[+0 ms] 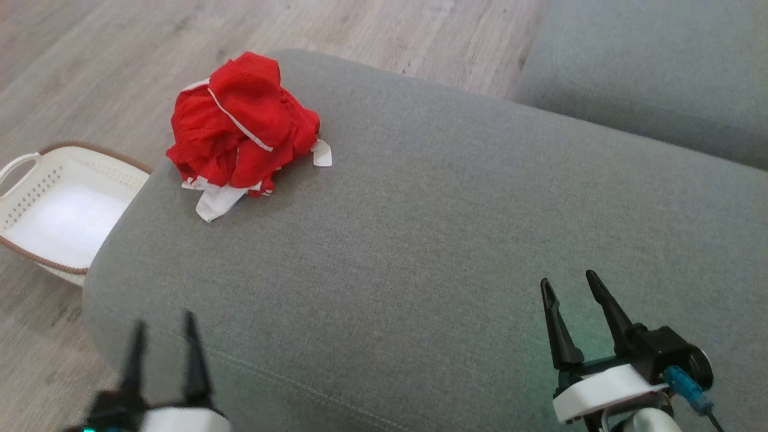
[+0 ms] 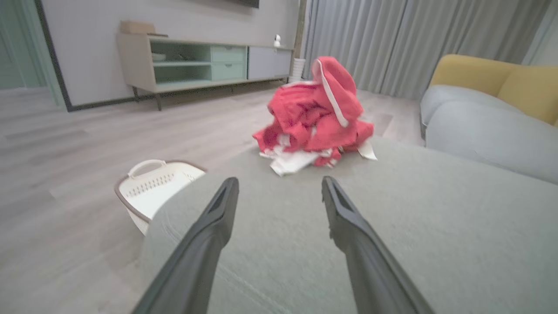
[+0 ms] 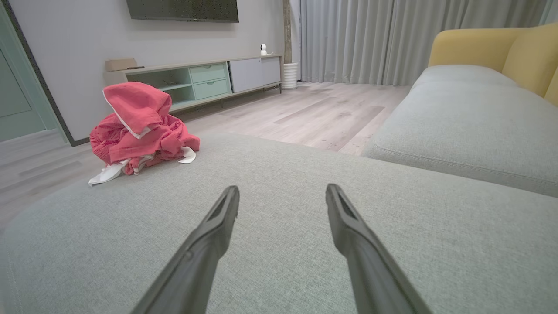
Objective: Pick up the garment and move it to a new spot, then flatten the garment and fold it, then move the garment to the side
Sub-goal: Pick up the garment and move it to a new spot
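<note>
A crumpled red garment (image 1: 240, 126) with white trim lies in a heap near the far left corner of the grey cushion (image 1: 420, 228). The same garment (image 2: 316, 115) sits ahead of my left fingers in the left wrist view, and the garment (image 3: 137, 126) lies far to the left in the right wrist view. My left gripper (image 1: 165, 324) hovers open over the cushion's near left edge, well short of the heap. At the near right, my right gripper (image 1: 570, 281) is open too, with nothing between its fingers.
A white slotted basket (image 1: 54, 204) with a brown rim stands on the wooden floor left of the cushion. A second grey seat (image 1: 648, 66) with a yellow back (image 3: 492, 43) lies to the far right. A low TV cabinet (image 3: 196, 80) lines the wall.
</note>
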Controlling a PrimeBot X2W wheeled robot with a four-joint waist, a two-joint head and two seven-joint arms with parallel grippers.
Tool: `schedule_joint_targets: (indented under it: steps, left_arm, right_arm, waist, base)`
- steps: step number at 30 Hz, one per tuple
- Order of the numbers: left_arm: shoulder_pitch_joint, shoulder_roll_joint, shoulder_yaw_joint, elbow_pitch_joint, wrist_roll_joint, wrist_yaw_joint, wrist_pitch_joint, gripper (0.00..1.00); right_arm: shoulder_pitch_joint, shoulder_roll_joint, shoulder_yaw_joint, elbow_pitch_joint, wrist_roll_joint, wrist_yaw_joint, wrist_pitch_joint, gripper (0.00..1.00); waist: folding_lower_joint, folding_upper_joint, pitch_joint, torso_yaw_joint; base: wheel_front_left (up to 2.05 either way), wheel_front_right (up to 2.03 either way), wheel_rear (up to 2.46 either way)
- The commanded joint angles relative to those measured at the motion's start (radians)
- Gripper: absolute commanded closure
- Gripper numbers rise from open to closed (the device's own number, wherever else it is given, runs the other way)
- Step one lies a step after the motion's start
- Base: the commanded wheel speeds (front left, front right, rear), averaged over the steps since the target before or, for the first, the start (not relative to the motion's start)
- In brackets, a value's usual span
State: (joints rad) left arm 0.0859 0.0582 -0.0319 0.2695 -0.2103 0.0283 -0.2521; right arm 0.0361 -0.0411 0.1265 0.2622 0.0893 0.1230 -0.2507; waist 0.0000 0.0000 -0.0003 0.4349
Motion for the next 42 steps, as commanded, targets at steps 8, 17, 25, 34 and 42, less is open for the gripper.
schedule_joint_targets:
  steps: [8, 17, 25, 34, 42]
  left_arm:
    - [-0.272, 0.172, 0.161, -0.273, -0.011, -0.009, 0.040, 0.00]
    - [-0.656, 0.349, 0.162, -0.187, -0.051, -0.091, 0.234, 0.00]
    - [-0.815, 0.443, 0.076, 0.126, -0.083, -0.145, 0.393, 0.00]
    - [-0.871, 0.471, 0.021, 0.380, -0.096, -0.145, 0.383, 0.00]
    - [-0.910, 0.468, 0.012, 0.542, -0.101, -0.136, 0.343, 1.00]
  right_arm:
    - [-0.053, -0.009, -0.007, -0.061, -0.059, 0.008, -0.011, 0.00]
    - [-0.113, -0.009, 0.014, -0.088, -0.095, 0.008, -0.011, 0.00]
    - [-0.158, -0.009, 0.006, -0.134, -0.141, 0.008, -0.011, 0.00]
    - [-0.182, -0.009, -0.011, -0.164, -0.163, 0.008, -0.011, 0.00]
    - [-0.191, -0.009, -0.001, -0.169, -0.158, 0.008, -0.011, 0.00]
  waist:
    - [0.0000, 0.0000, 0.104, -0.031]
    - [0.0000, 0.0000, 0.197, -0.123]
    - [0.0000, 0.0000, 0.299, -0.231]
    - [0.0000, 0.0000, 0.386, -0.287]
    - [0.0000, 0.0000, 0.404, -0.302]
  base:
    - [0.00, 0.00, 0.00]
    - [0.00, 0.00, 0.00]
    - [0.00, 0.00, 0.00]
    - [0.00, 0.00, 0.00]
    - [0.00, 0.00, 0.00]
